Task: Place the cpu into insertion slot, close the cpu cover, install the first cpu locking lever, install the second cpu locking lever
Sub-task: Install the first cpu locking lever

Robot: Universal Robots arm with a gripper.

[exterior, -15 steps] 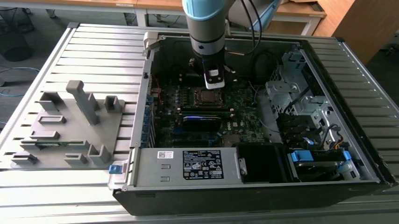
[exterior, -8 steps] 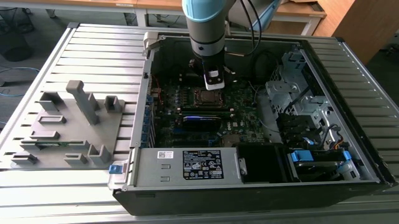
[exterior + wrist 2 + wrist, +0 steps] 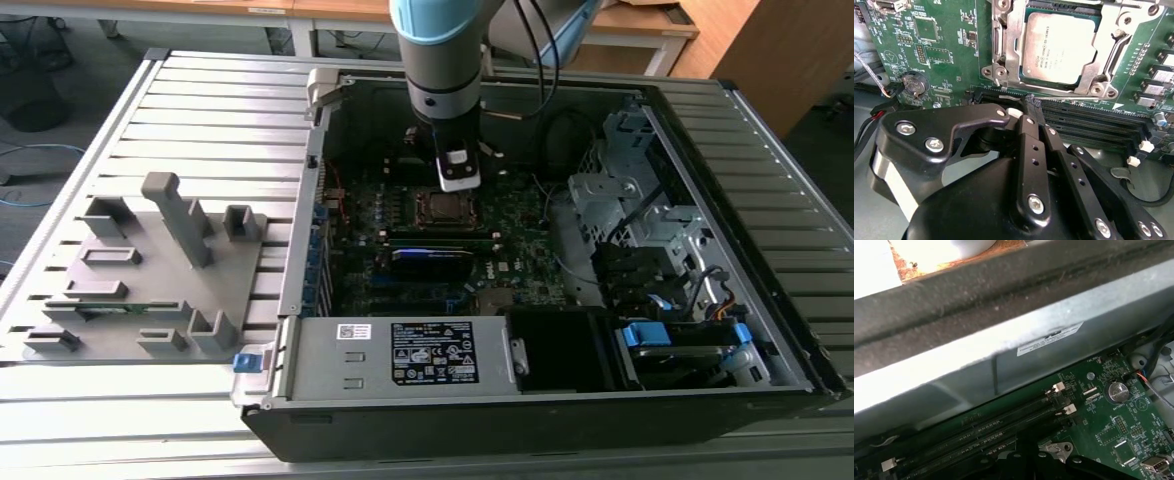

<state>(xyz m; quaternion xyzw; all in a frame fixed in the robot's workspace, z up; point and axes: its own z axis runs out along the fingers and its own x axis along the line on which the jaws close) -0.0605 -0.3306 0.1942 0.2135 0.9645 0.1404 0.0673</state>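
— One big container, then: the open computer case (image 3: pixel 534 428). What sits in it?

— A green motherboard (image 3: pixel 534 235) fills the middle. A labelled power supply box (image 3: pixel 400 355) lies along the lower edge, and a metal drive cage (image 3: pixel 627 190) is at the exterior view's right.

— And the cpu?

— In the second wrist view the cpu (image 3: pixel 1059 47) lies flat in the insertion slot (image 3: pixel 1064 6). The cpu cover (image 3: pixel 1014 55) is down around it, so the silvery top shows through the window.

— Where is the gripper?

— In the exterior view the gripper (image 3: pixel 458 178) hangs inside the case, just above the socket. In the second wrist view the gripper's (image 3: pixel 1033 102) fingers are pressed together with nothing between them, and the tips are over the long black memory slots (image 3: pixel 1094 125) beside the socket.

— Any other container?

— A grey fixture tray (image 3: pixel 80 335) at the exterior view's left carries upright grey holders. A thin green strip (image 3: pixel 120 305) lies in one of them.

— What is the surface like?

— Case and tray both rest on a ribbed metal bench (image 3: pixel 200 90).

— And the room?

— Wooden desks (image 3: pixel 641 25) line the top of the exterior view. A wooden cabinet (image 3: pixel 767 50) is at the upper right, and a blue cable (image 3: pixel 27 150) lies on the floor at the upper left.
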